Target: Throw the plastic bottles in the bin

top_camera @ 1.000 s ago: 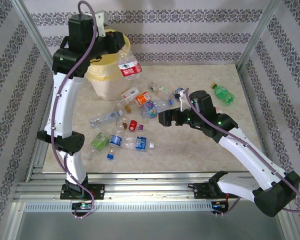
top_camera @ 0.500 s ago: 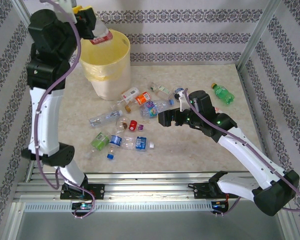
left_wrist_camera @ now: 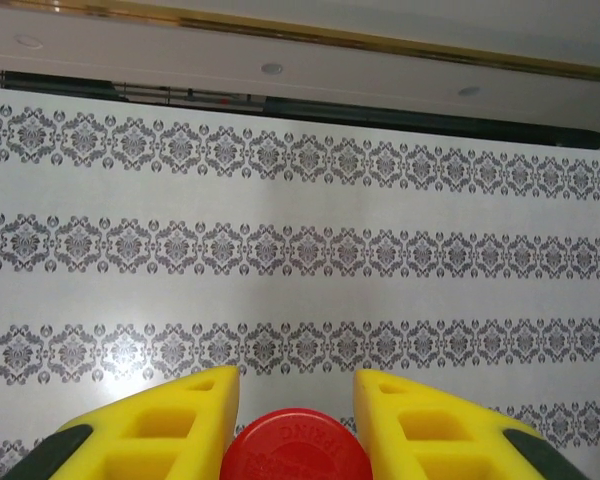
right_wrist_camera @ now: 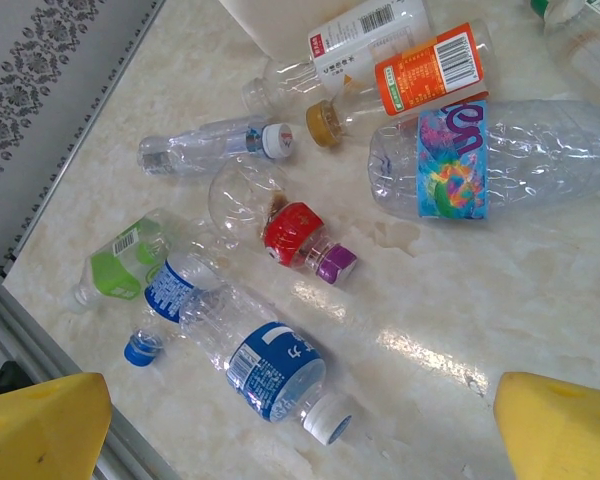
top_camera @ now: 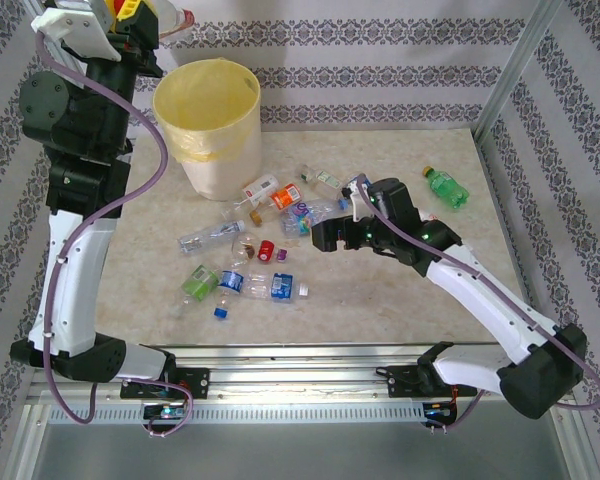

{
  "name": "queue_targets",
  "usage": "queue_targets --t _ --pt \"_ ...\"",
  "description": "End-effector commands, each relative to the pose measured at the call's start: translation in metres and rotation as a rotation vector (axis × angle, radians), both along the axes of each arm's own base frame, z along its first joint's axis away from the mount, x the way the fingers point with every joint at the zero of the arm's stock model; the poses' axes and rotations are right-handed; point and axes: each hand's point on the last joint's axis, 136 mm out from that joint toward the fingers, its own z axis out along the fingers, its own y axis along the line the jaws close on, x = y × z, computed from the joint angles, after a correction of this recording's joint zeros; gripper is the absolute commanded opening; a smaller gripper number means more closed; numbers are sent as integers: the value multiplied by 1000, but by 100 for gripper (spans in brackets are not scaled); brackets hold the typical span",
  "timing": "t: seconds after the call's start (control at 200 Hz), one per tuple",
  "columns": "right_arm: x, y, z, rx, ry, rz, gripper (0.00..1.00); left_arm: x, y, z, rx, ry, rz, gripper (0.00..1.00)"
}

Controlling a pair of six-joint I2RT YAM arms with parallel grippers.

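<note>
Plastic bottles (right_wrist_camera: 270,365), clear and crumpled, bear bright labels.

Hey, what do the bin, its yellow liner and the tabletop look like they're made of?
The bin: probably plastic, cream-white, smooth matte wall. Its liner: thin plastic film, translucent yellow, wrinkled and folded over the rim. The tabletop: beige marbled pattern with a glossy finish that reflects lights; stone or laminate, I cannot tell.

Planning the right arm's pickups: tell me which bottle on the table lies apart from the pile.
The all-green bottle, alone at the far right in the top view; the other bottles lie bunched in front of the bin.
</note>
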Motion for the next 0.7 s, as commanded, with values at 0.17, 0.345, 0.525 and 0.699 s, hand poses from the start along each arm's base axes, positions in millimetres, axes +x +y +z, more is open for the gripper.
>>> queue_targets --t 0.17,0.345,0.525,0.699 --pt "3 5 9 18 -18 21 98 46 -5 -28 2 70 3 0" --pt "-2 6 -2 22 21 27 98 134 12 -146 -59 392 46 34" --pt "-14 12 -33 -10 171 76 98 180 13 -243 -120 704 -6 100" --pt "-29 23 -63 -43 282 161 98 160 11 -213 -153 648 -41 100"
